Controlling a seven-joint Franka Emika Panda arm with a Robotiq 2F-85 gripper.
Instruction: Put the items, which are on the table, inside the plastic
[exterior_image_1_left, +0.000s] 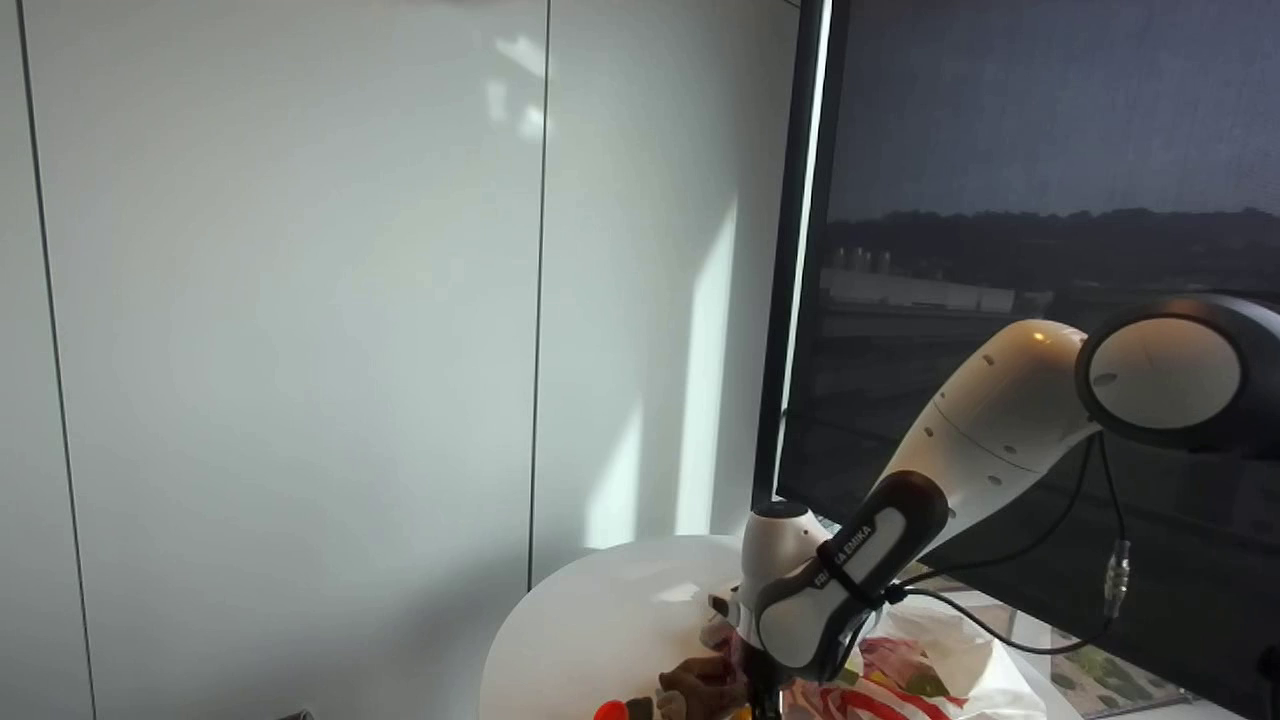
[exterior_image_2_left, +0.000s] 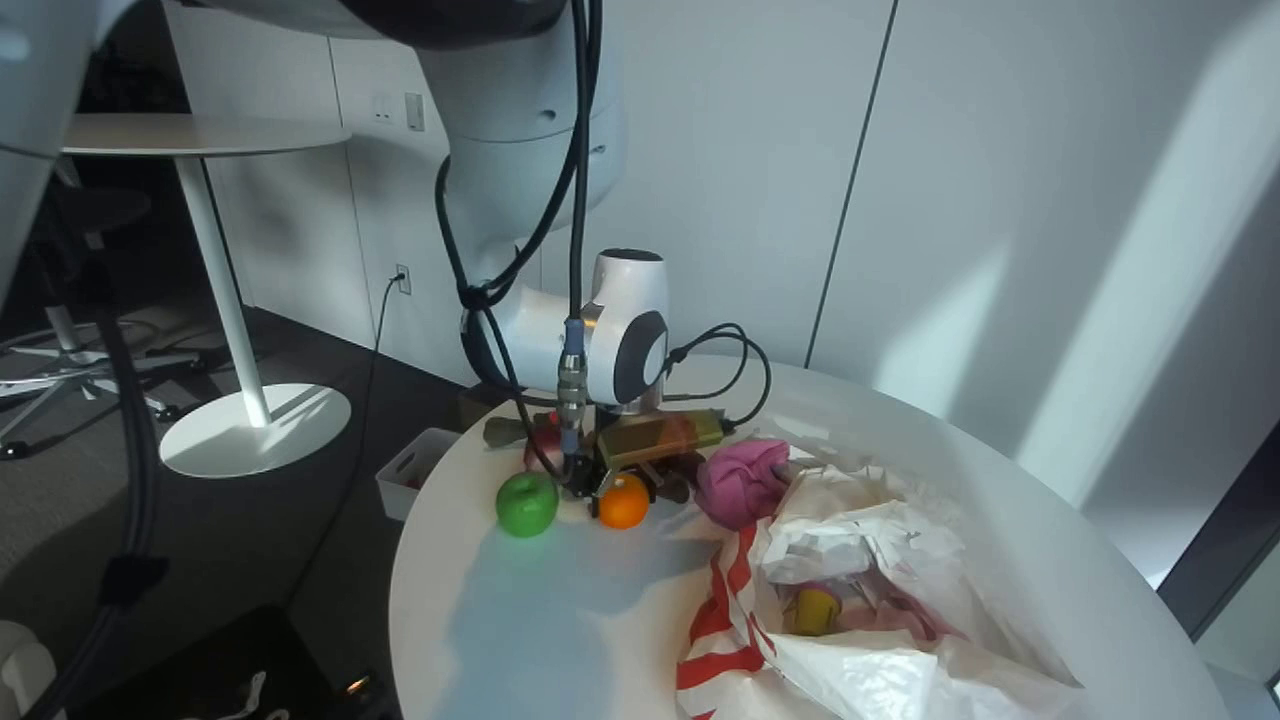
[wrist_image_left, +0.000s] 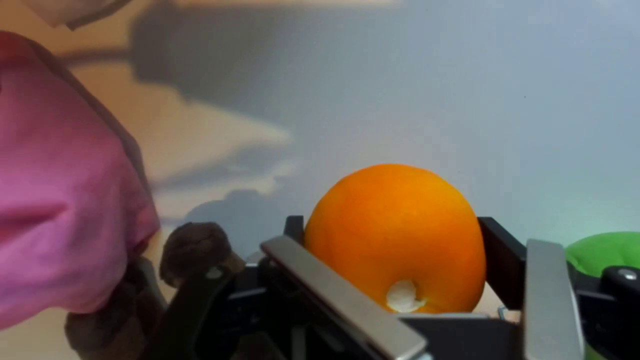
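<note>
The orange (exterior_image_2_left: 624, 503) sits on the round white table beside a green apple (exterior_image_2_left: 527, 504). In the wrist view my gripper (wrist_image_left: 391, 227) has one finger on each side of the orange (wrist_image_left: 395, 225), touching it with no visible gap. The green apple (wrist_image_left: 607, 250) is just beyond the right finger. The white plastic bag (exterior_image_2_left: 880, 672) with red stripes lies open on the table; a yellow item (exterior_image_2_left: 815, 608) and pink things are inside. A pink soft item (exterior_image_2_left: 742, 480) lies beside the bag. Brown mushroom-like items (wrist_image_left: 195, 250) and a reddish round item (exterior_image_2_left: 543, 450) lie close around the gripper.
The table edge (exterior_image_2_left: 410, 570) curves close past the green apple. A white bin (exterior_image_2_left: 400, 485) stands on the floor beside it. Loose cables (exterior_image_2_left: 750, 345) hang from the arm. A window (exterior_image_1_left: 1000, 250) and a wall stand around the table.
</note>
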